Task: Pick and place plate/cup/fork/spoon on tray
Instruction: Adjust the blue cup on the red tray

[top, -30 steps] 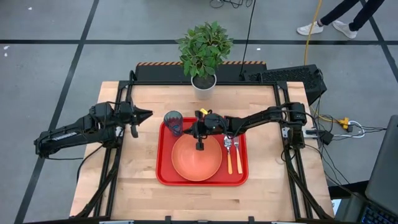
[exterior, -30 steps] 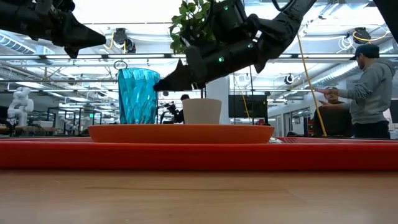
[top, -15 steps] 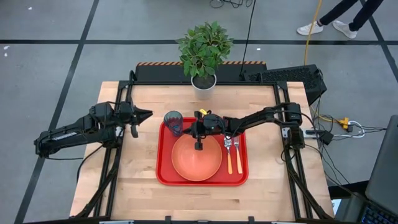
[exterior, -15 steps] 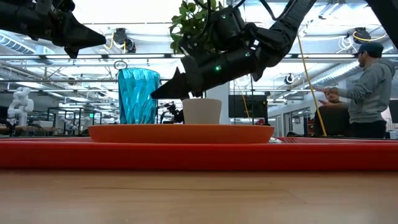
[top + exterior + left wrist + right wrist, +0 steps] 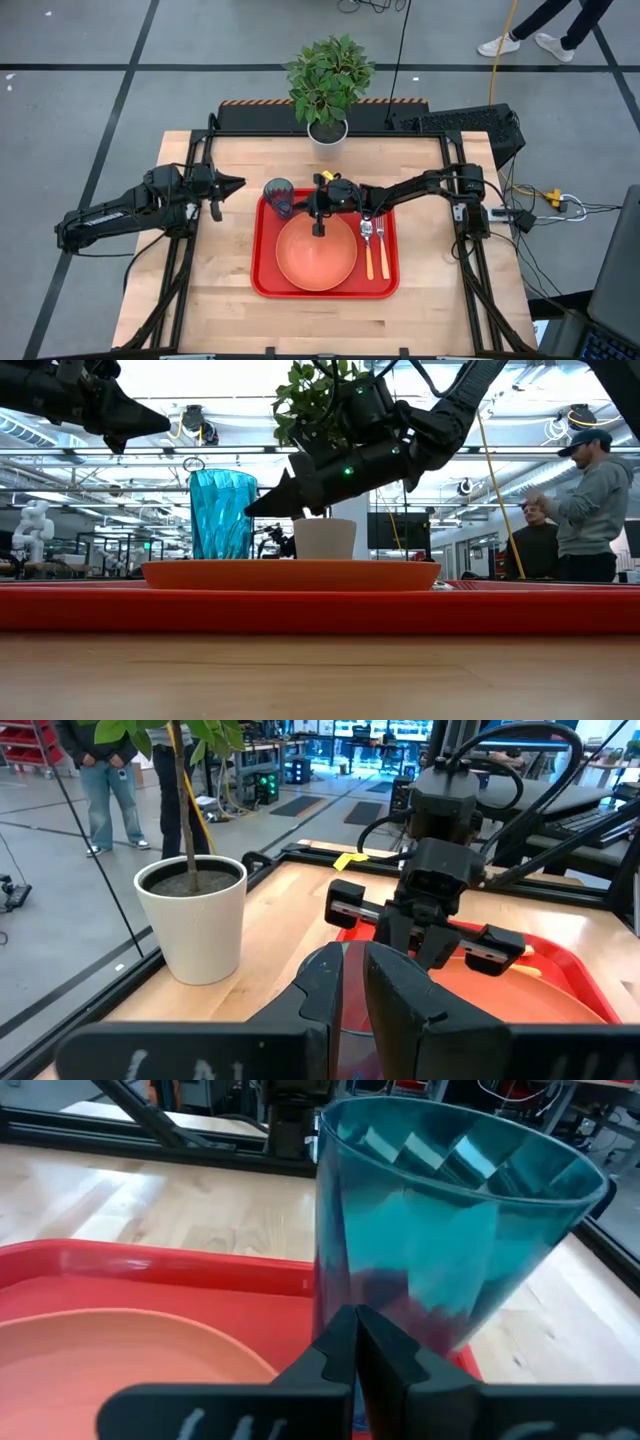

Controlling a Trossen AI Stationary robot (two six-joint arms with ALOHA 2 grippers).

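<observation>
1. Wooden table (image 5: 230,300) seen from above: the red tray (image 5: 268,285) already carries the plate (image 5: 316,252), fork (image 5: 367,247) and spoon (image 5: 381,247).
2. Right gripper (image 5: 300,205), fingers pressed together and empty, is held over the plate's far edge, pointed at the cup (image 5: 279,196) just beyond.
3. Cup is seen upright in the tray's far-left corner.
4. Left gripper (image 5: 235,183) is parked off the tray, fingers nearly closed; potted plant (image 5: 328,80) is farthest, clear of things.

Just ahead of the dark right gripper (image 5: 298,206) stands the teal-blue translucent cup (image 5: 279,196), faceted in pattern. Beneath that gripper lie the bright red tray (image 5: 262,275) and the orange-salmon plate (image 5: 316,255). Beside it, the spoon (image 5: 367,250) and fork (image 5: 382,247) show silver heads and orange handles.
</observation>
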